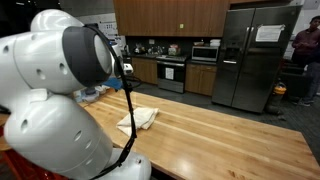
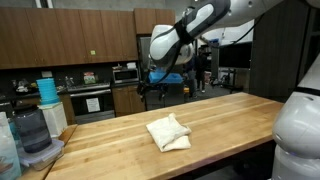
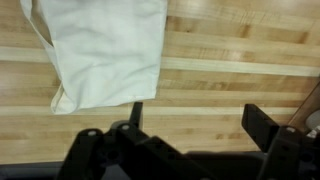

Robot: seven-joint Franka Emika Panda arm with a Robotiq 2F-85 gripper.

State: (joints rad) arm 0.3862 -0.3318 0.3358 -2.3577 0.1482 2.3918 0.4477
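A long butcher-block wooden tabletop (image 2: 235, 115) fills the middle of the room, its pale planks running across both exterior views. The white jointed robot arm (image 2: 190, 25) reaches in above it; in an exterior view its rounded white shells (image 1: 55, 95) block the near left of the picture. Far to the right in that view stands a tall stainless-steel refrigerator (image 1: 255, 55), with dark wooden cabinets and a steel oven range (image 1: 172, 73) to its left along the far wall.

A cream folded cloth (image 2: 168, 133) lies flat on the tabletop, about midway along it and toward the near edge in this view, with bare wood all round it. It also shows as a rumpled pale square (image 1: 138, 120) just past the arm's shells.

In the wrist view the cloth (image 3: 105, 50) takes up the upper left, with one seamed corner pointing down. The black pincer (image 3: 200, 120) hangs over the planks, released, its jaws spread wide with only bare wood between them. Its left finger (image 3: 135, 112) sits just below the cloth's lower edge in the picture; they do not touch.
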